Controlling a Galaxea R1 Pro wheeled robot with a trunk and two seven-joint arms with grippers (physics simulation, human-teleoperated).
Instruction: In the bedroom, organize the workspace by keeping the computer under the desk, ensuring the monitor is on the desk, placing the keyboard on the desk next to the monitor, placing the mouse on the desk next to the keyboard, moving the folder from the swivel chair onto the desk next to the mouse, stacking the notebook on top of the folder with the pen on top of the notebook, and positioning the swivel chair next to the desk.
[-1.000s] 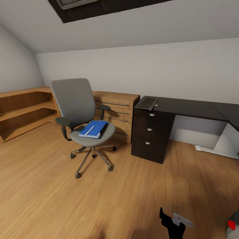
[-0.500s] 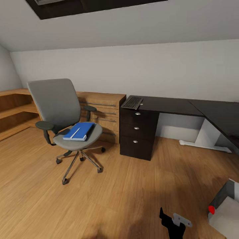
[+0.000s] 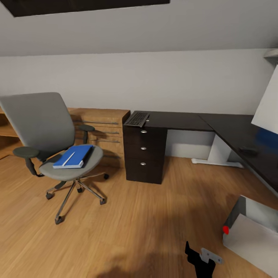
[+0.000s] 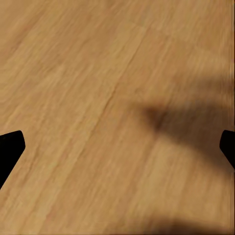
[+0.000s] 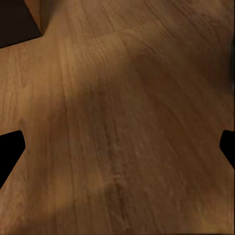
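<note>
The grey swivel chair (image 3: 40, 127) stands on the wood floor at the left, apart from the desk. On its seat lies the blue folder (image 3: 75, 155) with the white pen (image 3: 68, 159) on top; I cannot tell the notebook apart from them. The black L-shaped desk (image 3: 181, 120) has the keyboard (image 3: 136, 118) on its left end, above the drawers. A small dark mouse (image 3: 248, 150) sits on the right wing. A pale grey box with a red dot, seemingly the computer (image 3: 253, 241), stands on the floor at lower right. My left gripper (image 4: 117, 152) and right gripper (image 5: 117, 152) hang open over bare floor.
A light wood cabinet (image 3: 101, 129) with bar handles stands between the chair and the desk's drawers (image 3: 143, 158). A white slanted panel (image 3: 267, 104) rises above the desk's right wing. A black arm part (image 3: 199, 260) shows at the bottom. Open floor (image 3: 146, 216) lies ahead.
The whole view has swung to the right, so chair, cabinet and desk sit further left in the picture. The desk's right wing and more of the pale grey box have come into view.
</note>
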